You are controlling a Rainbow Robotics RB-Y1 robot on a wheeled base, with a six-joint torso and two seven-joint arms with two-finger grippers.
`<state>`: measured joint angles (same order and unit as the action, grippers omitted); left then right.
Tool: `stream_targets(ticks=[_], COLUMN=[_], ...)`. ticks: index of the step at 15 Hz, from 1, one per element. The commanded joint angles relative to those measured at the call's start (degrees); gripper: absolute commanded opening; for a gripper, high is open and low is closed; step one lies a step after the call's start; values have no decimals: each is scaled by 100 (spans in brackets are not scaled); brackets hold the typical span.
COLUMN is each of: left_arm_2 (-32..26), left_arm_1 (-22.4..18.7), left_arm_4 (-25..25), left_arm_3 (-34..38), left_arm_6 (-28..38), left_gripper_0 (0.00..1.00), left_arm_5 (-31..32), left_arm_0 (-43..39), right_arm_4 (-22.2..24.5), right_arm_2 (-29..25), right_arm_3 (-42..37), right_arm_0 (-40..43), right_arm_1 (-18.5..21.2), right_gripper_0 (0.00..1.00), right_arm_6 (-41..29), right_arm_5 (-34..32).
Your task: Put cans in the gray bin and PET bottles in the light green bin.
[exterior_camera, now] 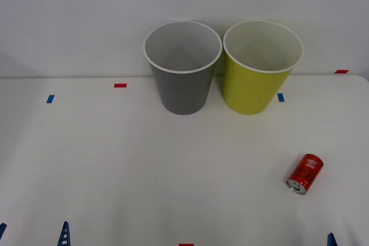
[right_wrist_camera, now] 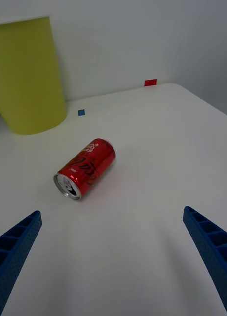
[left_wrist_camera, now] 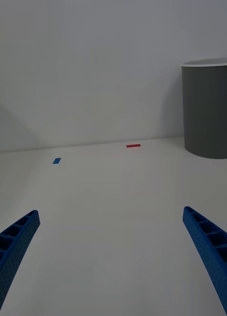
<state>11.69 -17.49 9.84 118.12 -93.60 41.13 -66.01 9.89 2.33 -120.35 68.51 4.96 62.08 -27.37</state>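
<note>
One can (exterior_camera: 305, 173) lies on its side on the white worktop (exterior_camera: 144, 165), toward the robot's right and well in front of the bins. It is red with white lettering, and its silver pull-tab end faces the robot. In the right wrist view the can (right_wrist_camera: 85, 168) lies between and beyond the two blue fingers, touching neither.

Two bins stand upright at the far edge of the worktop, next to the wall. The gray bin (exterior_camera: 183, 73) is on the left; the green bin (exterior_camera: 259, 73) is on the right. The rims sit just beside each other. Both have white rims and pale interiors, and nothing is visible inside either.

The right claw (right_wrist_camera: 113, 256) is spread wide, holding nothing, over the worktop near the robot's edge. One ribbed finger (right_wrist_camera: 17, 247) shows at each lower corner of its wrist view. The green bin (right_wrist_camera: 27, 74) stands beyond the can in that view.

The left claw (left_wrist_camera: 113, 256) is likewise spread wide and holds nothing. It sits well above the worktop on the robot's left, with the gray bin (left_wrist_camera: 208, 108) well ahead of it. In the front view its blue fingertip (exterior_camera: 64, 233) shows at the near edge.

Small tape marks lie on the worktop: three red and two blue can be counted in the front view.
</note>
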Motion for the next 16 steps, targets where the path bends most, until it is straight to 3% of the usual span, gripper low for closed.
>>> stream_targets(ticks=[1, 3, 6, 11, 13, 16], left_arm_2=[0, 0, 0, 0, 0, 0], left_arm_1=[0, 0, 0, 0, 0, 0], left_arm_4=[0, 0, 0, 0, 0, 0], left_arm_3=[1, 1, 1, 1, 1, 1], left_arm_6=[0, 0, 0, 0, 0, 0], left_gripper_0=[100, 100, 100, 100, 100, 100], left_arm_5=[0, 0, 0, 0, 0, 0], left_arm_0=[0, 0, 0, 0, 0, 0], right_arm_4=[-242, -409, -576, -1429, -1754, -2114], right_arm_2=[197, 224, 109, -5, -154, -321], right_arm_3=[-929, -1350, -1403, -2396, -2467, -2581], right_arm_0=[-145, -277, -505, -637, -831, -1165], right_arm_1=[93, 190, 190, 330, 374, 682], right_gripper_0=[100, 100, 100, 100, 100, 100], right_arm_6=[15, -38, -214, -319, -416, -1084], right_arm_5=[1428, 2263, 2711, 4618, 4987, 5682])
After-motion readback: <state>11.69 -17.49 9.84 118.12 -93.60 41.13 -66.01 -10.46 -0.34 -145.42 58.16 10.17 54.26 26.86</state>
